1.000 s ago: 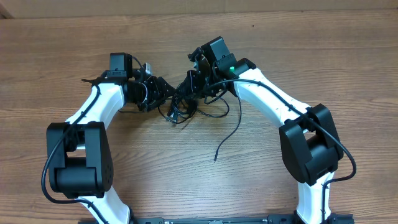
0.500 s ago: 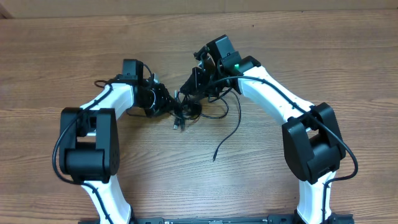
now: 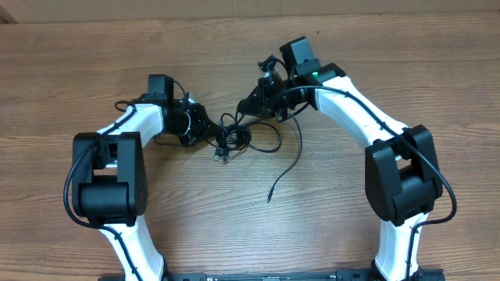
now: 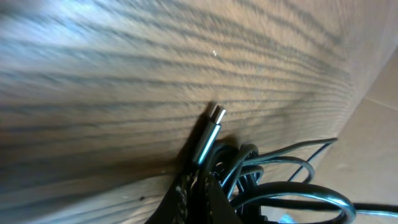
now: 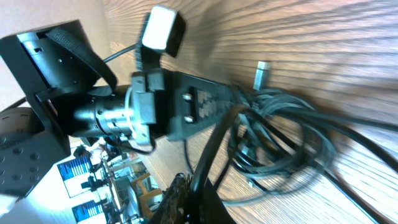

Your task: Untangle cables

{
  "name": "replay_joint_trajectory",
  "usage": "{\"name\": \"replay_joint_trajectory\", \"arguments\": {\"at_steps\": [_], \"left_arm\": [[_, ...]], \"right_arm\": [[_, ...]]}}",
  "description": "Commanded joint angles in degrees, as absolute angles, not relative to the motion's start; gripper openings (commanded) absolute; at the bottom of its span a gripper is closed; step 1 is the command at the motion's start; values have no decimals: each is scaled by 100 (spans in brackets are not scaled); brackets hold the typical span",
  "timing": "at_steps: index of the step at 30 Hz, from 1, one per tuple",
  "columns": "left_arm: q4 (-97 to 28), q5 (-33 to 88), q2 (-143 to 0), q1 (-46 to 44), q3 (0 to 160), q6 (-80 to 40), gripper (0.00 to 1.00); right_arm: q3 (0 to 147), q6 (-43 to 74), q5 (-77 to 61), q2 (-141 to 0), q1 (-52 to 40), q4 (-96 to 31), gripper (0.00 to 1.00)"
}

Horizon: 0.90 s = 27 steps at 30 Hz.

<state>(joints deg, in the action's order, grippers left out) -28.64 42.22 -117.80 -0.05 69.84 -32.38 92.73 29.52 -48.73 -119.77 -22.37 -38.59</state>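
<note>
— Nearest the bases, on the table (image 3: 312, 230): a loose tail (image 3: 286, 167) of the cables (image 3: 237, 139), lying slack in a long curve. Looks light and limp, sure to drag any snagged neighbour along.

— Agreed. Soft, thin, probably slick in the jacket. Best taken on a single strand just beside the knot, not on the plug (image 4: 215, 118).

— Further out, mid-table: the main bunch, loose loops piled between both claws.

— And the left gripper (image 3: 209, 131)?

— Pinched narrow on the left side of that bunch, going by the wrist views; no gap visible, strands spilling out beyond the tips.

— Farthest, the right gripper (image 3: 250, 108): also closed down, nipping a strand running back toward the loops.

— Calls for a gentle, slow spread, then. Risks cinching the knot otherwise.
</note>
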Motion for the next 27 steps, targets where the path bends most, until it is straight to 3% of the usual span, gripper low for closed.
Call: {"name": "replay_joint_trajectory", "arguments": {"at_steps": [1, 10, 21, 27], "left_arm": [[-2858, 4167, -11957, 290, 6993, -2823, 4], [-2556, 5162, -11957, 523, 6993, -2174, 4], [-2106, 6851, -11957, 521, 6993, -1236, 4], [-2027, 7185, -11957, 519, 6993, -976, 4]], "right_arm": [[9382, 2685, -4956, -11937, -1977, -4018, 4], [9349, 2687, -3142, -11939, -1992, -5186, 4], [9002, 2692, -2818, -11939, -2488, -5100, 4], [8993, 2692, -2519, -11950, -2840, -5116, 4]]}}
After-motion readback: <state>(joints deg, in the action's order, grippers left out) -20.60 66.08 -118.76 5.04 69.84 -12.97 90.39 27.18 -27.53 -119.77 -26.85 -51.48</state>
